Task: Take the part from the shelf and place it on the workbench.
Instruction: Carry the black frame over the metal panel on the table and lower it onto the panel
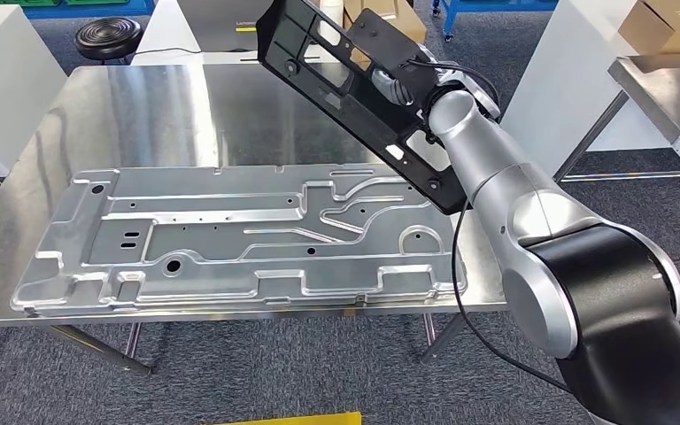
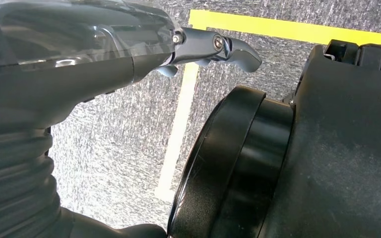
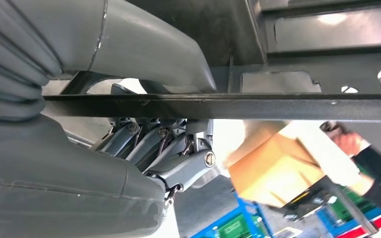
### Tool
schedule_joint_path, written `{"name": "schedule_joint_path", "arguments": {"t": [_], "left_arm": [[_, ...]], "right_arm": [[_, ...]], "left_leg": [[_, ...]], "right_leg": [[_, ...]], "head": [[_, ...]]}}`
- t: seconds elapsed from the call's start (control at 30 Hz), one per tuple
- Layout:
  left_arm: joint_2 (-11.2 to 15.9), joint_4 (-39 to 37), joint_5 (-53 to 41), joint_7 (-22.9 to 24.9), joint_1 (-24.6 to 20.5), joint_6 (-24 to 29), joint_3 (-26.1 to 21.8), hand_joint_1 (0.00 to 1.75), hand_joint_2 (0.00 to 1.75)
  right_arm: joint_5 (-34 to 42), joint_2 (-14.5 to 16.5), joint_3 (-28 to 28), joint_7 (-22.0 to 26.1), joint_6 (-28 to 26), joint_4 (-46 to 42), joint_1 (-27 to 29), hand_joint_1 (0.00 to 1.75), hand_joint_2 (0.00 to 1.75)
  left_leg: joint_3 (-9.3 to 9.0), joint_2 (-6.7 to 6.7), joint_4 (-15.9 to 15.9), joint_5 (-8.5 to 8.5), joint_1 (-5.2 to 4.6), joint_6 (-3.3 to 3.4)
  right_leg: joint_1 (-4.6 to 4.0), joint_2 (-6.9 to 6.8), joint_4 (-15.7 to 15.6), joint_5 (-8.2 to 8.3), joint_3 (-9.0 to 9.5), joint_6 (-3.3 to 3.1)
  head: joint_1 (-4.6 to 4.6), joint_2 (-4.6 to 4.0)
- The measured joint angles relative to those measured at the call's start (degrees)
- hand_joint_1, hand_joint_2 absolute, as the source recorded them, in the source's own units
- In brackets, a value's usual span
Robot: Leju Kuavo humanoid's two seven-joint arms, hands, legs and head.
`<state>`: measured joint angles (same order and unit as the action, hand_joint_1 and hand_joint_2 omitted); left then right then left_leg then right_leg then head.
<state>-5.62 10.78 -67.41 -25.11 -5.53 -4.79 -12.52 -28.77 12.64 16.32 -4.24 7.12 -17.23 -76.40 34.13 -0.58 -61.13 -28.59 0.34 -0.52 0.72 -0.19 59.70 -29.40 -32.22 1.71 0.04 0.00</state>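
Observation:
A long black metal part point(image 1: 319, 66) with cut-outs hangs tilted in the air above the far right of the steel workbench point(image 1: 124, 115). My right hand point(image 1: 398, 84) grips it from behind, mostly hidden by the part. In the right wrist view the thumb sits on one side of the part's dark edge point(image 3: 278, 106) and the fingers point(image 3: 178, 158) curl under the other side. My left hand point(image 2: 213, 49) hangs beside my body above grey carpet, holding nothing, its fingers little seen.
A large pressed silver panel point(image 1: 230, 235) covers the near half of the workbench. A second steel table point(image 1: 673, 97) with cardboard boxes point(image 1: 673, 22) stands at the right. A black stool point(image 1: 106, 37) sits beyond the bench. Yellow tape point(image 2: 297, 29) marks the floor.

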Motion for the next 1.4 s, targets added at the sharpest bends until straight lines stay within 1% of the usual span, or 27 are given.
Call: {"name": "schedule_joint_path", "arguments": {"t": [0.1, 0.3, 0.4, 0.5, 0.73, 1.0, 1.4], "left_arm": [[0.00, 0.01, 0.00, 0.16, -0.04, -0.03, 0.06, 0.00, 1.75], [-0.01, 0.02, -0.03, 0.32, -0.13, -0.30, 0.22, 0.00, 1.75], [-0.02, 0.02, -0.02, 0.37, -0.20, -0.45, 0.54, 0.00, 1.75], [-0.02, 0.02, 0.11, 0.37, -0.22, -0.59, 0.72, 0.00, 1.75], [0.00, 0.02, 0.64, 0.37, -0.20, -0.61, 0.93, 0.00, 1.75], [0.00, 0.00, 0.93, 0.50, -0.17, -0.45, 0.98, 0.00, 1.75], [-0.02, 0.02, 0.80, 0.91, -0.32, -0.52, 1.82, 0.00, 1.75]], "right_arm": [[-0.18, 1.12, 0.05, 1.39, 1.37, -0.01, 0.50, 1.75, 1.75], [0.12, 4.45, 0.21, 3.12, 3.24, -0.02, 1.13, 1.75, 1.75], [1.60, 5.86, 0.89, 3.21, 3.72, -0.15, 1.17, 1.75, 1.75], [4.24, 6.60, 2.61, 3.04, 3.85, -0.70, 1.17, 1.75, 1.75], [7.32, 7.10, 5.39, 2.95, 2.02, -1.34, 0.97, 1.75, 1.75], [11.99, 6.59, 4.02, 5.52, -0.54, -1.34, 0.95, 1.75, 1.75], [11.53, 6.55, 3.59, 6.84, -1.16, -1.34, 3.20, 1.75, 1.75]], "left_leg": [[0.00, 0.01, 0.00, 0.00, 0.00, 0.00], [0.00, 0.01, 0.01, 0.00, 0.01, 0.00], [0.01, -0.03, 0.01, 0.00, 0.01, 0.00], [0.01, -0.02, 0.01, 0.00, 0.00, 0.00], [0.01, -0.02, 0.00, 0.00, -0.01, 0.00], [0.00, -0.01, 0.00, 0.00, -0.01, 0.00], [0.00, -0.01, 0.00, 0.00, -0.01, 0.00]], "right_leg": [[0.00, 0.01, 0.00, 0.00, -0.01, 0.00], [-0.01, 0.01, 0.01, 0.00, -0.01, 0.00], [0.00, -0.01, 0.01, -0.01, -0.01, -0.01], [0.00, -0.01, 0.01, 0.00, -0.01, 0.00], [0.01, -0.01, 0.00, 0.00, -0.01, 0.00], [0.01, -0.01, 0.00, 0.00, -0.01, 0.00], [0.01, 0.00, 0.00, 0.00, -0.01, 0.00]], "head": [[-0.02, 0.00], [-0.05, 0.00], [-0.04, 0.00], [0.00, 0.00], [0.00, 0.00], [-0.02, 0.00], [-0.02, 0.00]]}}
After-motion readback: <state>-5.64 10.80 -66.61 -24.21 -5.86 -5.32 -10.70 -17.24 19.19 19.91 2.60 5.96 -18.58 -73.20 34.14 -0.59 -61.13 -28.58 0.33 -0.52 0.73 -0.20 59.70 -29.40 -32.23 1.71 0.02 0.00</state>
